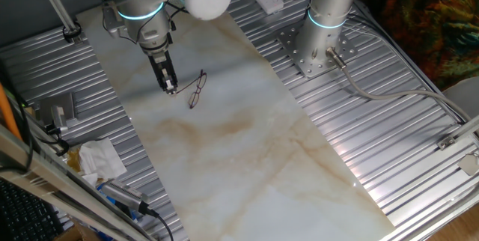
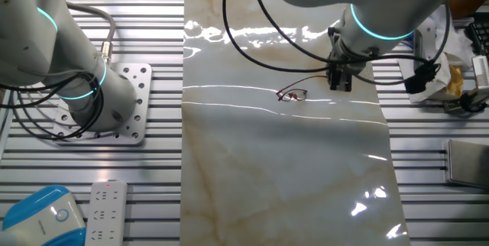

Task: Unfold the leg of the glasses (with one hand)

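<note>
We see the glasses [image 1: 197, 89] held up above the marble tabletop [image 1: 247, 159] by one leg in the gripper [image 1: 169, 86]. The arm's base plate [image 1: 310, 46] sits at the tabletop's edge, well apart

My thin dark reddish-brown wire-frame glasses [image 1: 197, 89] had one leg unfolded. My narrow black fingers [image 1: 169, 84] held them by that leg. My silver-white arm [image 2: 367, 1] ran off the top edge in both views.
</note>
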